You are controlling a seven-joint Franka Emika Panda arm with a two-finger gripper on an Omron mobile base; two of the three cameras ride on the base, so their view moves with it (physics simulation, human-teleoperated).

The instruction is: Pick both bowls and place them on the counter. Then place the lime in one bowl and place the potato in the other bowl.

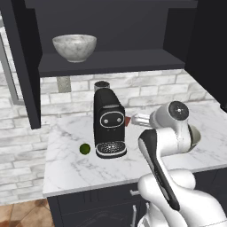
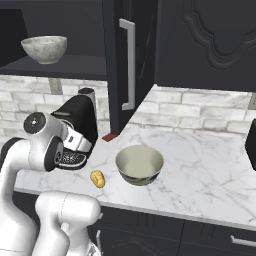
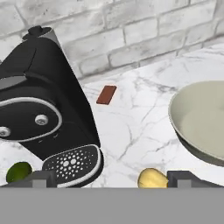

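Note:
The white-grey marbled bowl (image 1: 74, 47) (image 2: 45, 48) stands up on the dark shelf. On the counter (image 2: 200, 165) sits the olive-beige bowl (image 2: 139, 164) (image 3: 202, 120), upright and empty. In the left base view the arm hides most of this bowl (image 1: 194, 137). The potato (image 2: 98, 178) (image 3: 152, 178) lies on the marble just left of it. The lime (image 1: 84, 148) (image 3: 18, 171) rests left of the coffee machine. My gripper (image 3: 111, 180) hangs open above the counter between machine and olive-beige bowl, holding nothing.
A black coffee machine (image 1: 108, 124) (image 3: 41, 109) stands mid-counter against the brick wall. A small red-brown block (image 3: 106, 94) lies to the right of it. A tall dark cabinet door with a handle (image 2: 127, 65) stands open over the counter.

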